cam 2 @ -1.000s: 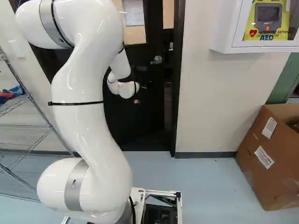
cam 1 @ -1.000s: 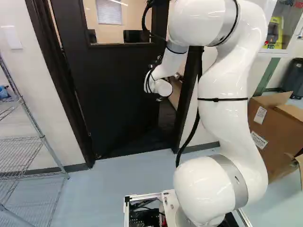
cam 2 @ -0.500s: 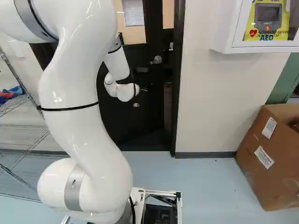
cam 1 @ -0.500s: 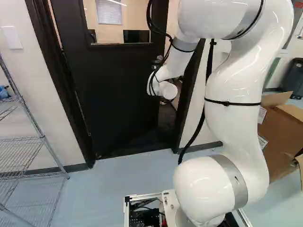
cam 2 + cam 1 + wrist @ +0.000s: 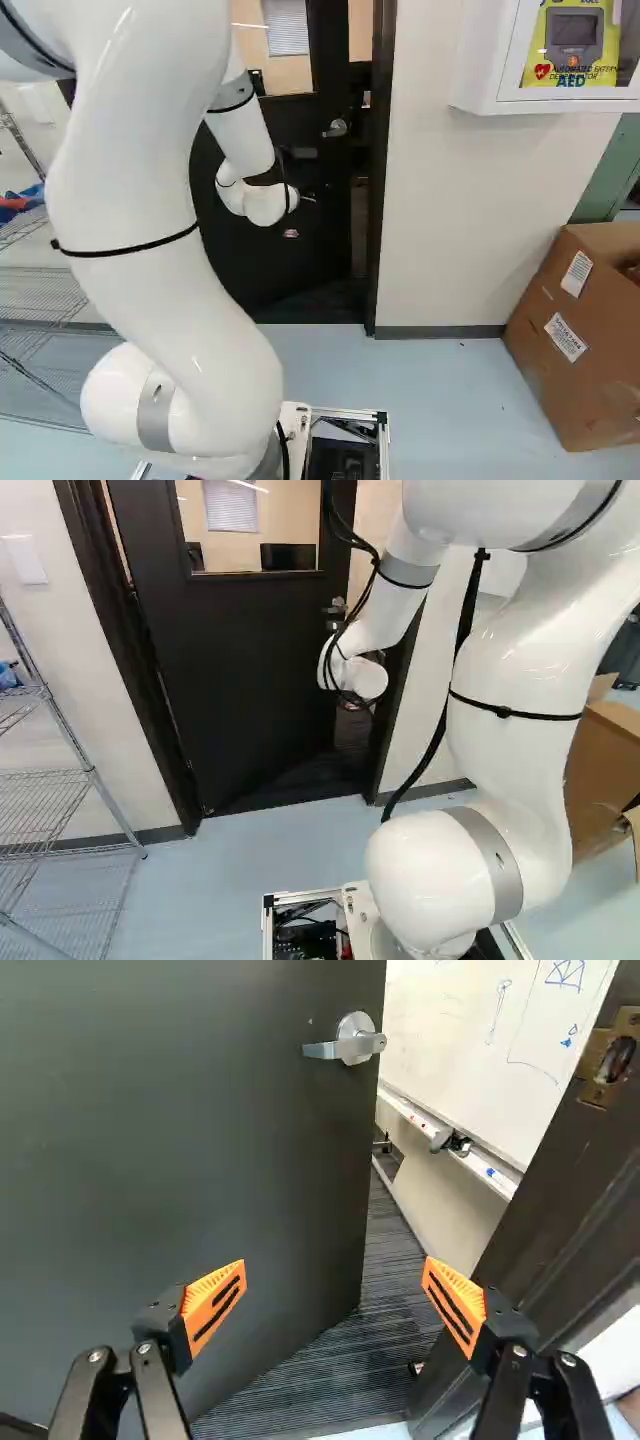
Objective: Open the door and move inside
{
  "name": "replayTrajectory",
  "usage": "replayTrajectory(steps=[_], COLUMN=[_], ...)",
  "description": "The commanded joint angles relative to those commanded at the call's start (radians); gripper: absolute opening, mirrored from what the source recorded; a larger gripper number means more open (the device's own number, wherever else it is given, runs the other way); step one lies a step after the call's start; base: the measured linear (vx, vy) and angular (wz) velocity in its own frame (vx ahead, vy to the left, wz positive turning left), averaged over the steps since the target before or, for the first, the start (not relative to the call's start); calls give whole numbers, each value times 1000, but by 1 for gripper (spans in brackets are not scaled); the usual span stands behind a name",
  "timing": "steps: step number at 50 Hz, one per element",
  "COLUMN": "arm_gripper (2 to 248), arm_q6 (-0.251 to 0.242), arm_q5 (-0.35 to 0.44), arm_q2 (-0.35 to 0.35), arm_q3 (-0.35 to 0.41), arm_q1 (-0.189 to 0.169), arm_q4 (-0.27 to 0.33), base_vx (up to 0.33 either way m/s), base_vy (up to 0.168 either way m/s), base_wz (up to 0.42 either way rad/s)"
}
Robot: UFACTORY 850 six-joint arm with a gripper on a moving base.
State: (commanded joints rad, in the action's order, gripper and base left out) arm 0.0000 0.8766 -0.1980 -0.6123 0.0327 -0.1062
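The dark door (image 5: 240, 660) stands ajar, swung away from me, with a gap between its free edge and the door frame (image 5: 378, 180). Its silver lever handle (image 5: 336, 128) is on the far face from the hinges, near that free edge. In the right base view my gripper (image 5: 291, 233) shows only as a small orange bit beyond the white wrist, lower than the lever. The wrist view has the gripper (image 5: 335, 1300) wide open, nothing between its fingers; one finger is over the door panel, the other before the frame. The lever (image 5: 340, 1048) lies ahead, untouched.
Through the gap are dark flooring (image 5: 350, 1370) and a whiteboard (image 5: 480, 1040). The frame carries a brass strike plate (image 5: 610, 1058). A wire shelf (image 5: 60, 780) stands left of the door; a cardboard box (image 5: 580, 330) and a white AED cabinet (image 5: 480, 70) are to its right.
The arm has leaned back toward the cameras, its wrist keeping its height and shifting right in the left base view. Base and door stay where they were.
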Motion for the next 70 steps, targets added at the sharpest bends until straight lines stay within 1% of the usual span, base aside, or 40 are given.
replayTrajectory(steps=[42,49,56,70], arm_gripper=[247,247,247,247], arm_q6=[0,0,0,0], arm_q5=[0,0,0,0], arm_q2=[210,243,256,258], arm_q3=[225,259,271,273], arm_q1=[-46,-52,-54,-54], arm_q4=[113,122,124,124], base_vx=[0,0,0,0], base_vy=[0,0,0,0], base_wz=[0,0,0,0])
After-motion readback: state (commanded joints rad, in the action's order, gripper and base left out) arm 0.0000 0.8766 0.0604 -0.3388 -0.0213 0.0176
